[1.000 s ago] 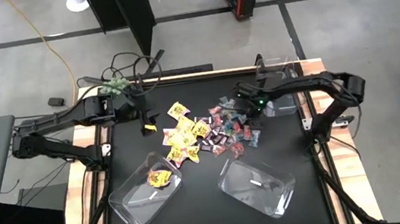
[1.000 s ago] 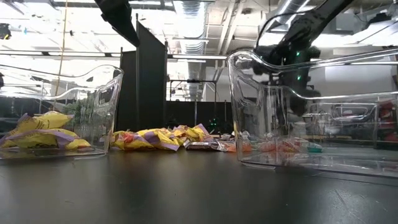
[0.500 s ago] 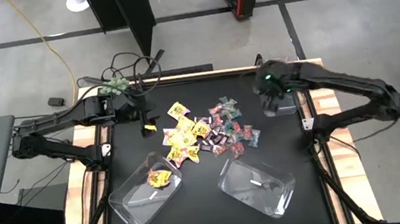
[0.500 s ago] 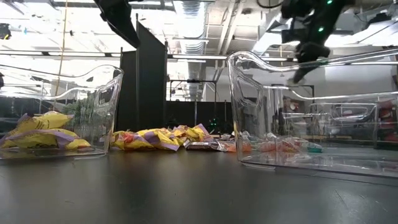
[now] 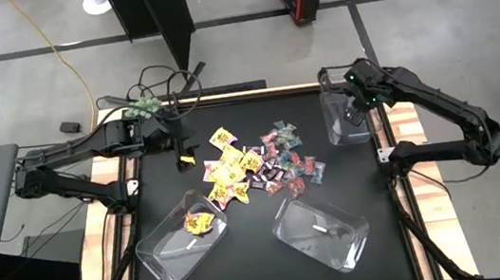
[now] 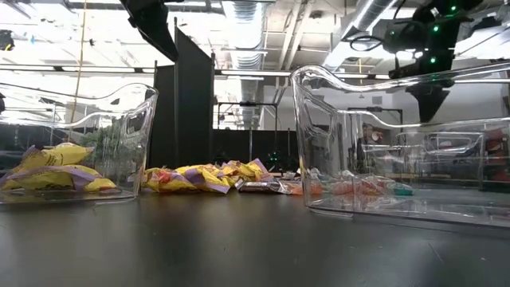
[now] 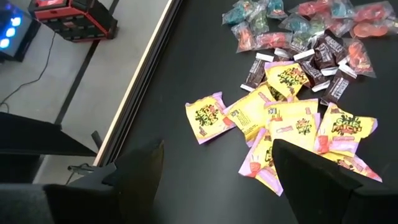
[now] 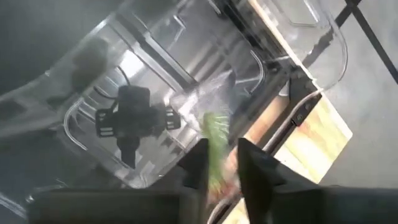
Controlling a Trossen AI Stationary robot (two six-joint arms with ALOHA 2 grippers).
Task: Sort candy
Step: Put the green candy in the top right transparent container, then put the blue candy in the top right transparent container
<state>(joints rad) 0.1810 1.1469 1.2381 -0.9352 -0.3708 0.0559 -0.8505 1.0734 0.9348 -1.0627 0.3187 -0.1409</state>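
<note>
The candy lies in a pile at the table's middle: yellow packets point(image 5: 228, 168), dark mini bars point(image 5: 273, 171) and teal-and-pink wrappers point(image 5: 290, 152). My left gripper point(image 5: 185, 154) hangs open above the table left of the pile, its fingers point(image 7: 143, 171) wide apart over bare tabletop beside the yellow packets point(image 7: 292, 124). My right gripper point(image 5: 357, 98) hovers over the clear bin point(image 5: 344, 126) at the far right. Its fingers are slightly apart, with a blurred teal-and-pink candy point(image 8: 215, 140) in the gap above the bin's floor point(image 8: 124, 124). My right gripper points down into the far right bin with the teal-and-pink candy point(image 8: 216, 155) in the gap between its fingertips. The candy is clear of the bin's floor. It is blurred, and I cannot tell whether either finger touches it.
A clear bin point(image 5: 179, 244) at the near left holds yellow packets point(image 5: 199, 223). A second clear bin point(image 5: 324, 233) sits at the near middle. A fuzzy green plant point(image 5: 144, 107) and cables lie at the far left corner. Wooden rails edge the black tabletop point(image 5: 247, 274).
My right gripper has left the teal-and-pink side of the pile, risen, and swung toward the table's far right corner. It has rolled on the way and now hangs over the far right bin. My left arm has kept still.
</note>
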